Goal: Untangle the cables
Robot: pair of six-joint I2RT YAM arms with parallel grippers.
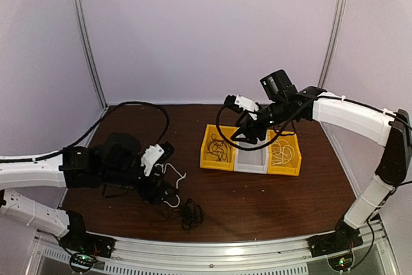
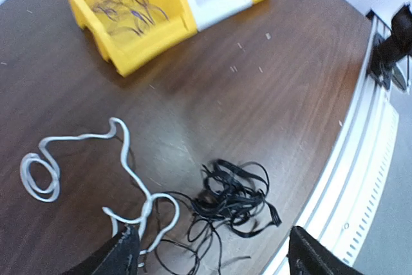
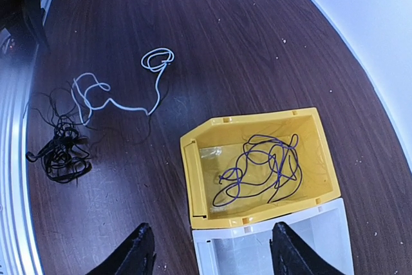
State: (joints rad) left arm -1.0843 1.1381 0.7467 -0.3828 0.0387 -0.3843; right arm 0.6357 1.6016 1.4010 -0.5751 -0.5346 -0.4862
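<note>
We see a white cable [image 2: 122,152] lying loose on the brown table [image 1: 257,204]. It has a small double loop at one end and wiggly bends along the rest. Its other end runs into a black bunch [image 2: 232,198] of thin cable, all knotted and messy, near the front edge of the table. The white cable and the black bunch cross each other there. A thin purple cable [image 3: 257,165] lies curled up inside the left yellow bin [image 3: 257,117]. Next to that bin sits a white bin [image 3: 335,223], and on its other side a right yellow bin [image 1: 286,170] with a pale cable [image 1: 283,152] in it. The bins touch each other in a row, well apart from the cables on the table. The left arm is bent low over the table, and the left gripper [image 2: 214,236] points down right above the black bunch. Its fingers [image 2: 122,256] are spread wide, and the white cable ends just beside one of them, but nothing is pinched. The right arm reaches in high from the right side, and the right gripper [image 3: 212,230] hangs over the left yellow bin and the white bin. Its fingers [image 3: 138,252] are spread apart too, with nothing between them.
</note>
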